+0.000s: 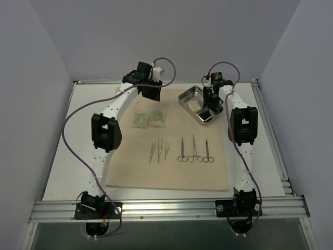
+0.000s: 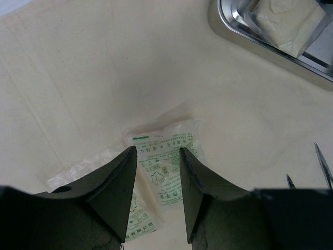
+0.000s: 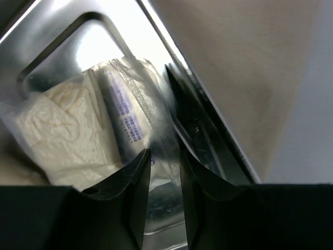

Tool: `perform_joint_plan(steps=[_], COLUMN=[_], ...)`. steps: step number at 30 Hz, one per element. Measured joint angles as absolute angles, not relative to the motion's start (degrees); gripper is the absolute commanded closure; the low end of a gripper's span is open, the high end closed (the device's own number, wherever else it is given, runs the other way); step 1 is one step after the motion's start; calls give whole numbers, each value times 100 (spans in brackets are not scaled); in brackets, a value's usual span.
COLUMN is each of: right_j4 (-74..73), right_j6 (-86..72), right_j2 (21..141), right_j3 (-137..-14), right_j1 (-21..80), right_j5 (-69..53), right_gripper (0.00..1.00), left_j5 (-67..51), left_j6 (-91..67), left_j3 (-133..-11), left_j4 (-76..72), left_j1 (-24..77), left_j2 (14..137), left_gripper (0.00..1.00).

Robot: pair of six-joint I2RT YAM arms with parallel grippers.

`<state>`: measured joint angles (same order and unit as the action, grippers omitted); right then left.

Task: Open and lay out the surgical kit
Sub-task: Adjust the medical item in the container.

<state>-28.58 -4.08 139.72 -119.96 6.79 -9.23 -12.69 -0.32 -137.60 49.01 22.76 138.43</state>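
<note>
Over the far part of the beige cloth wrap (image 1: 177,177), spread flat on the table (image 1: 62,177): left gripper (image 2: 157,151), jaws roughly half apart, nothing between them. Hangs above a green packet (image 2: 169,166), fingertips framing its printed face; not touching it. Second green packet (image 2: 78,174) just beside the first, partly hidden under one finger in the wrist view.

At far right: right gripper (image 3: 164,153) down inside the steel tray (image 3: 52,26), jaws narrowly apart. Tips straddle the clear edge of a purple-printed packet (image 3: 112,120) with white gauze inside. Pinching that edge or merely over it: cannot tell.

Tray on the far right corner of the cloth, long axis slanting from far left to near right.

Toward the middle of the cloth, nearer than the packets: scissor-handled forceps (image 1: 195,150) side by side in a row, long axes running near to far, ring handles at the near end, tips pointing far. Tweezers (image 1: 160,150) just left of them, also lying near to far, a little splayed; too thin to tell which end is which.

Counts:
- two green packets on the cloth
- one purple-printed packet in the tray
- three forceps
- three tweezers, as far as can be made out
- one tray
- one cloth
</note>
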Motion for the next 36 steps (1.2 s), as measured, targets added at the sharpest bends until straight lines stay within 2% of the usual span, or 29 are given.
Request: perform_joint_plan(steps=[5,10,15,22,28,36], right_j4=[-2661,-2563,-2974,-3240,-3367,-3308], right_j6=[-659,-974,-1096,-1000,-849,-746], right_j2=[13944,13909,13915,13533,13642,14033], right_j3=[-11845,-11764,-12248,-12084,-12095,-12226], right_j1=[631,648,703,716,705,648], right_j5=[-1752,-1953,-1229,189,322,180], right_gripper=[79,81,77,77,77,71], left_j5=[-1269,-1269,-1269,-1269,-1269,-1269], left_j6=[-86,-95,-110,-130,-132,-132], left_j3=[-13738,-13736,-13736,-13734,-13734,-13734], left_j4=[4901,4901,4901,4901,4901,4901], left_j1=[2252,2241,2237,2231,2198,2141], left_j2=[13882,13882,13882,13882,13882,13882], left_gripper=[52,52,52,52,52,52])
